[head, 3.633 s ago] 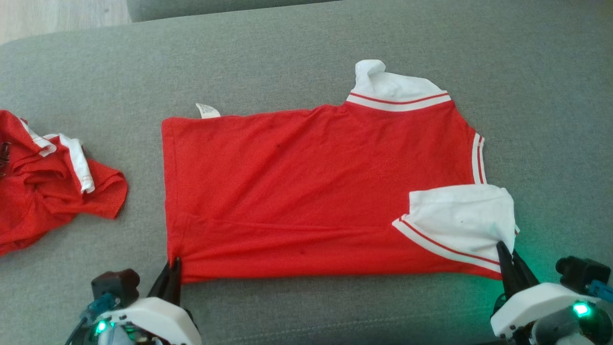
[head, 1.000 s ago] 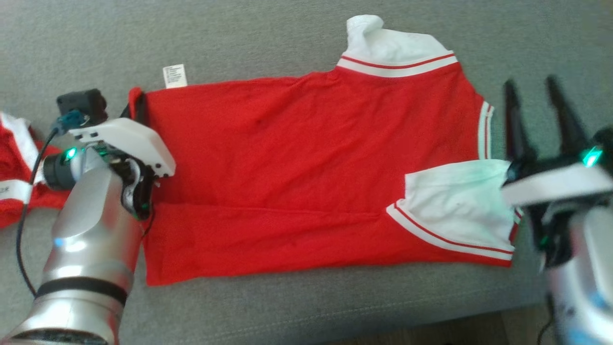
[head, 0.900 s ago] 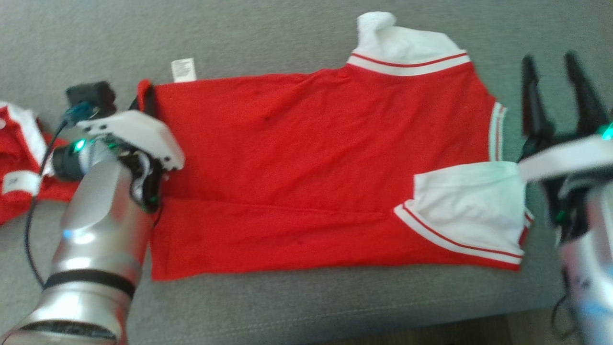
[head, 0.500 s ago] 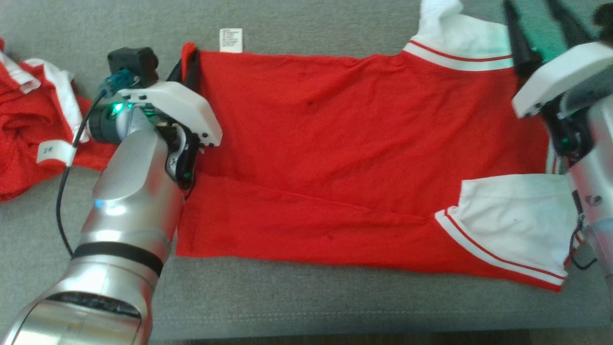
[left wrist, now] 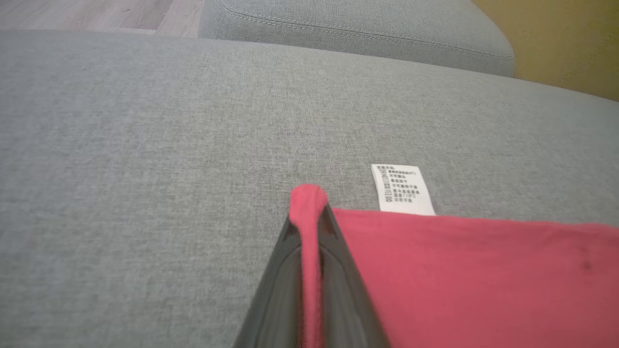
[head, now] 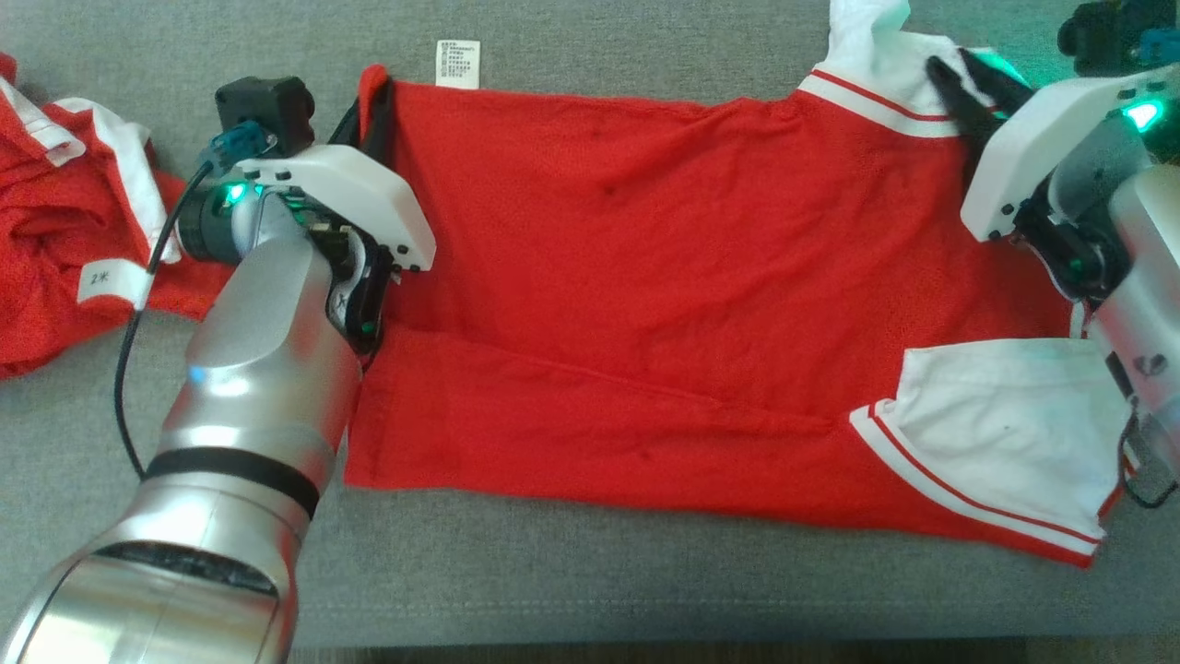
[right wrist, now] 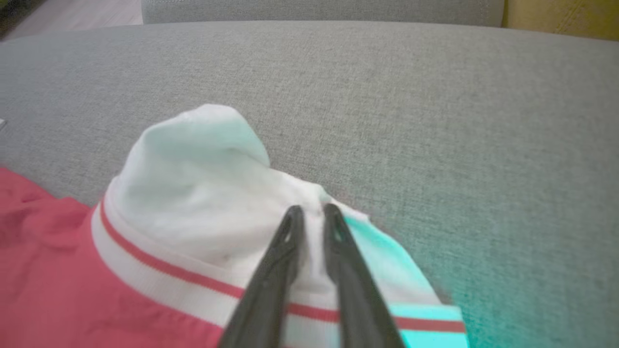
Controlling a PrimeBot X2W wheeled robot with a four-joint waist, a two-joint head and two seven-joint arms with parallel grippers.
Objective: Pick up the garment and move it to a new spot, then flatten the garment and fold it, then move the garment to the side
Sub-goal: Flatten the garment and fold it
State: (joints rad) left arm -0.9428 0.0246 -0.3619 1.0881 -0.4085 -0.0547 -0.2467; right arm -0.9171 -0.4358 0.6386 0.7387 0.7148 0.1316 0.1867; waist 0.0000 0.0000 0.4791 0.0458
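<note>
Surface: grey woven sofa seat cushion (head: 645, 590). A second grey cushion (left wrist: 358, 24) butts up behind it. In the left wrist view there is pale wood floor (left wrist: 87, 14) top left and a mustard-yellow surface (left wrist: 566, 43) top right.

Red T-shirt (head: 664, 277) lies spread flat across the seat, hem towards the robot's left and white sleeves to its right. It has a crease running along its near third. The near sleeve (head: 1005, 424) is folded in over the body. The far sleeve (head: 857, 37) is bunched up in a hump.

Left gripper (left wrist: 309, 227) is clamped on the shirt's far hem corner, with red cloth pinched between the jaws and poking past the tips.

Right gripper (right wrist: 313, 210) sits on the far sleeve. Its jaws are narrowly apart with white cloth between the tips, but I can't tell whether it's actually gripped. A green LED glow washes that sleeve and the cushion.

Writing: a white care label (left wrist: 401, 188) sticks out at the far hem edge beside the left gripper, with several printed lines too small to read. A second red-and-white garment (head: 55, 258) is crumpled at far left. The white tag (head: 111, 279) on the left arm's cable starts with "2", and the second mark is unclear.
</note>
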